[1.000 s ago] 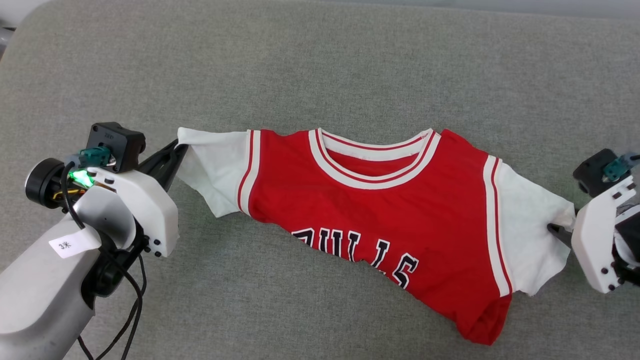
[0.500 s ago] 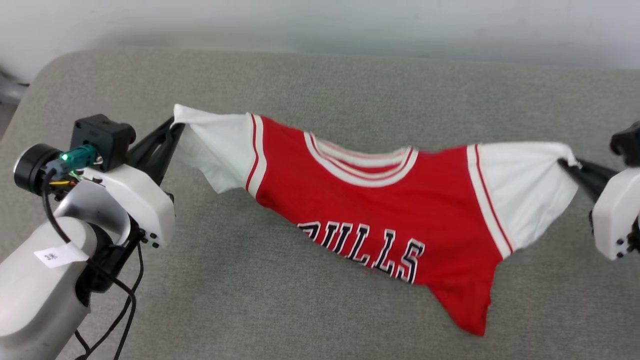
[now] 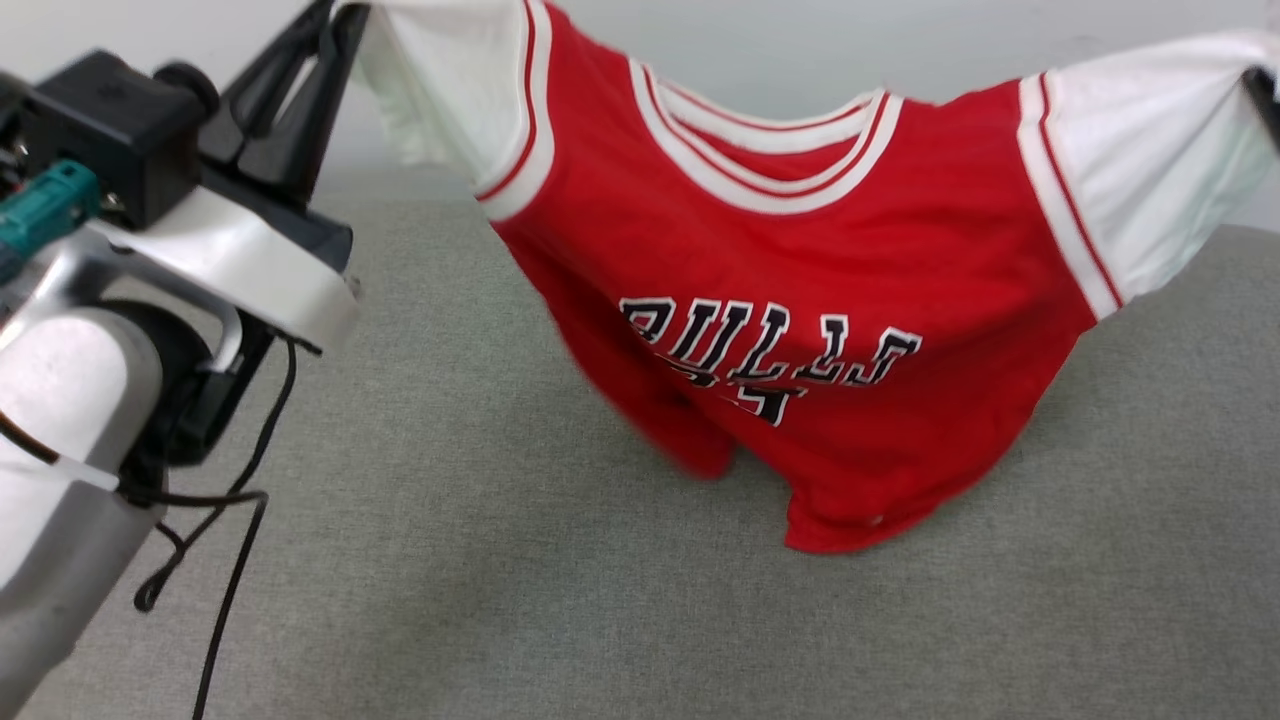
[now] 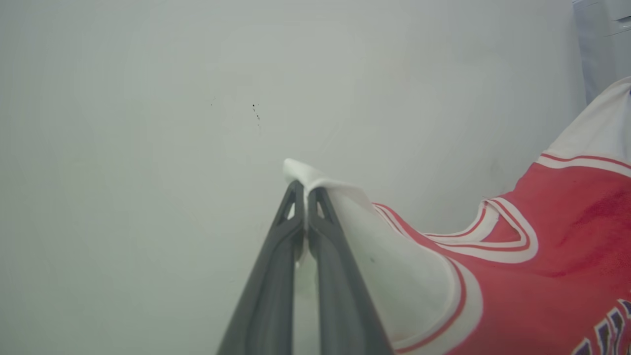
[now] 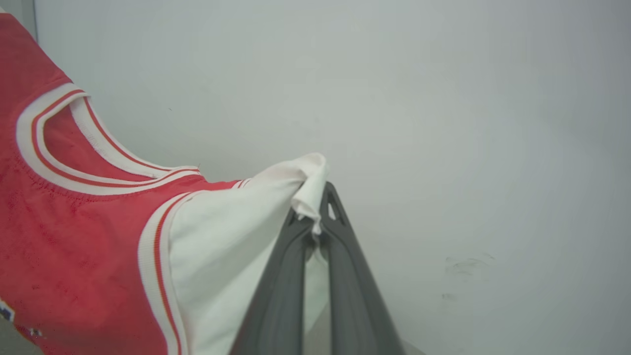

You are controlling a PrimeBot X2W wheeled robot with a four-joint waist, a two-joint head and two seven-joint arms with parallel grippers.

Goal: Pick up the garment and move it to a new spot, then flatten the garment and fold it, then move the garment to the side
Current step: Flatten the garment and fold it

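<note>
The garment (image 3: 800, 260), a red shirt with white sleeves and black chest letters, hangs spread in the air between my two grippers. My left gripper (image 3: 335, 15) is shut on the tip of one white sleeve at the upper left. The left wrist view shows the left gripper (image 4: 305, 190) with cloth pinched between its tips and the garment (image 4: 542, 256) trailing right. My right gripper (image 3: 1265, 95), at the right edge, is shut on the other sleeve; in the right wrist view the right gripper (image 5: 315, 217) clamps bunched white cloth of the garment (image 5: 74, 236). The red hem dangles low over the surface.
A grey fabric surface (image 3: 500, 580) lies below the shirt, with a pale wall (image 3: 760, 40) behind it. A black cable (image 3: 225, 570) loops down from my left forearm (image 3: 60, 470) at the lower left.
Both arms have risen and lifted the garment off the grey surface, so it now hangs by its sleeves. The head camera has tilted up toward the wall.
</note>
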